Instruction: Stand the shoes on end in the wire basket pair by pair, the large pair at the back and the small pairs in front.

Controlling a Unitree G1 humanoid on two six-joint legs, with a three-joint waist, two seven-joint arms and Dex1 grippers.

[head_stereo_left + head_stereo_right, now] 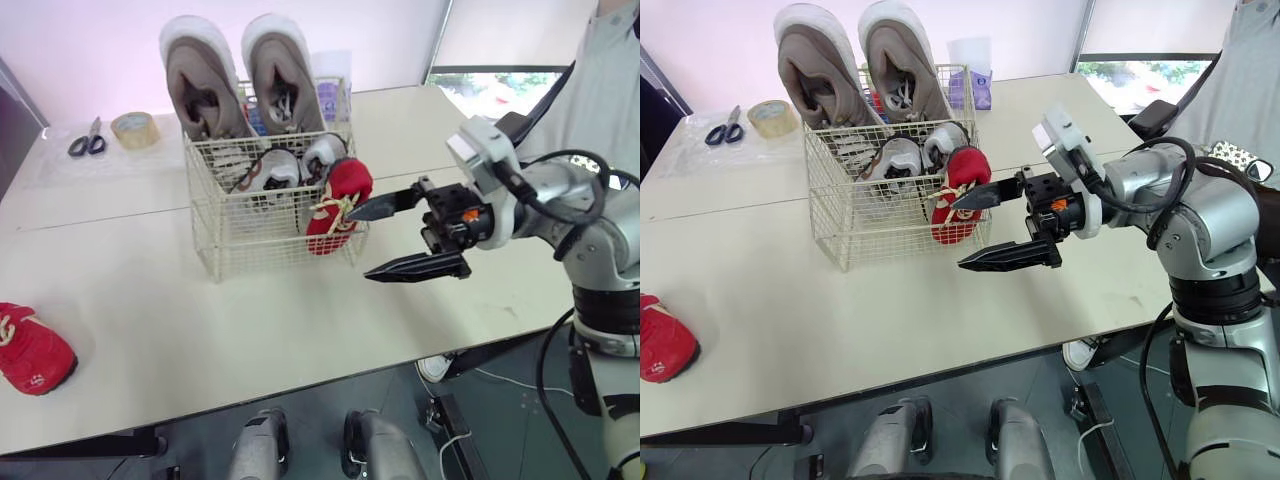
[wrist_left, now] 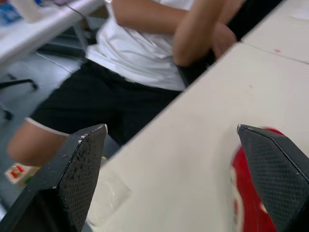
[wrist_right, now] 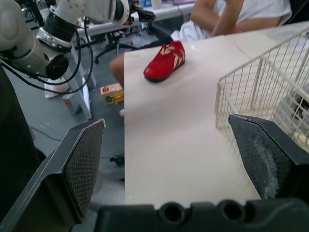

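Basket point(image 1: 228, 238), large pair point(image 1: 206, 88) behind, three small shoes point(image 1: 338, 203)

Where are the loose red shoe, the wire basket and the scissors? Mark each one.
loose red shoe point(image 1: 32, 352), left eye view, on its upper.
wire basket point(image 1: 250, 235), left eye view, on its front wall.
scissors point(image 1: 91, 136), left eye view, near the pivot.
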